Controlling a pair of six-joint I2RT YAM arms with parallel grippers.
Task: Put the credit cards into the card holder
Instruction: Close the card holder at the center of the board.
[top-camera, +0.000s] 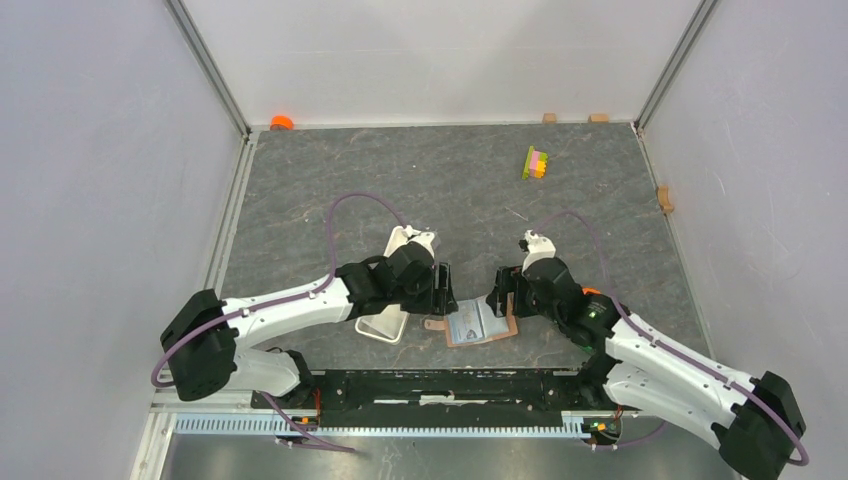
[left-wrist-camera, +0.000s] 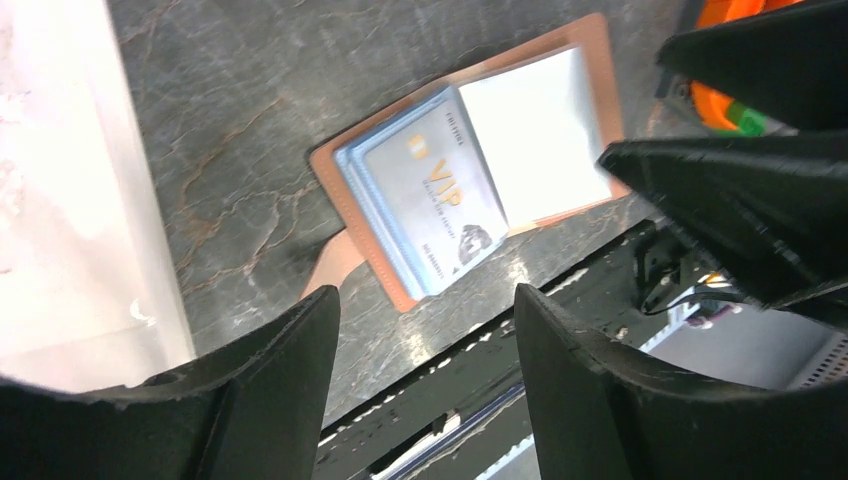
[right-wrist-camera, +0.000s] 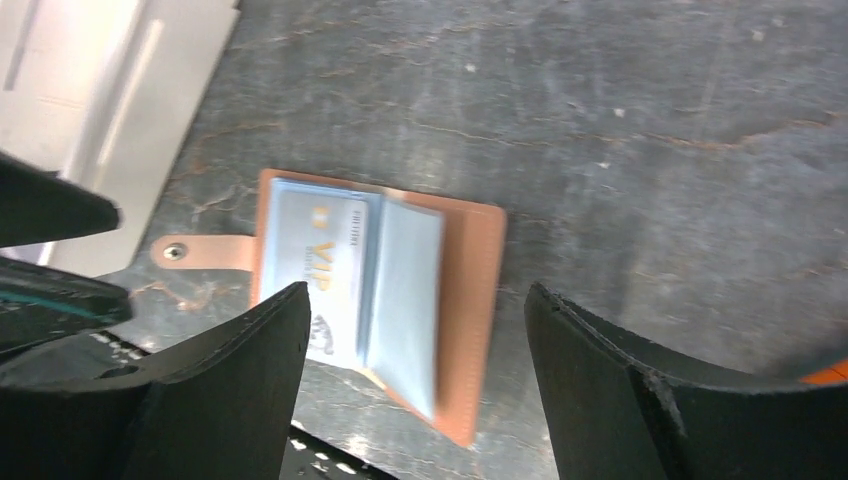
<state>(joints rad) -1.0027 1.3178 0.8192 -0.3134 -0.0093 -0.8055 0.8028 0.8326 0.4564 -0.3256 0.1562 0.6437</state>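
The card holder (top-camera: 511, 322) lies open and flat near the table's front edge, its brown leather showing around clear sleeves (left-wrist-camera: 535, 140). A pale blue-grey credit card (left-wrist-camera: 425, 185) printed "VIP" sits on top of a small stack in its left half, also seen in the right wrist view (right-wrist-camera: 318, 265). The holder's snap strap (right-wrist-camera: 195, 252) sticks out to the left. My left gripper (top-camera: 445, 290) hovers open just left of the holder (left-wrist-camera: 330, 180), nothing between its fingers (left-wrist-camera: 290, 350). My right gripper (top-camera: 503, 295) is open over the holder's (right-wrist-camera: 475, 290) right side, also holding nothing.
A long white tray (top-camera: 383, 325) lies left of the holder, partly under my left arm. A stack of coloured blocks (top-camera: 535, 162) stands at the back right. Small wooden blocks (top-camera: 664, 198) and an orange piece (top-camera: 281, 122) sit by the walls. A black rail (top-camera: 450, 385) runs along the front edge.
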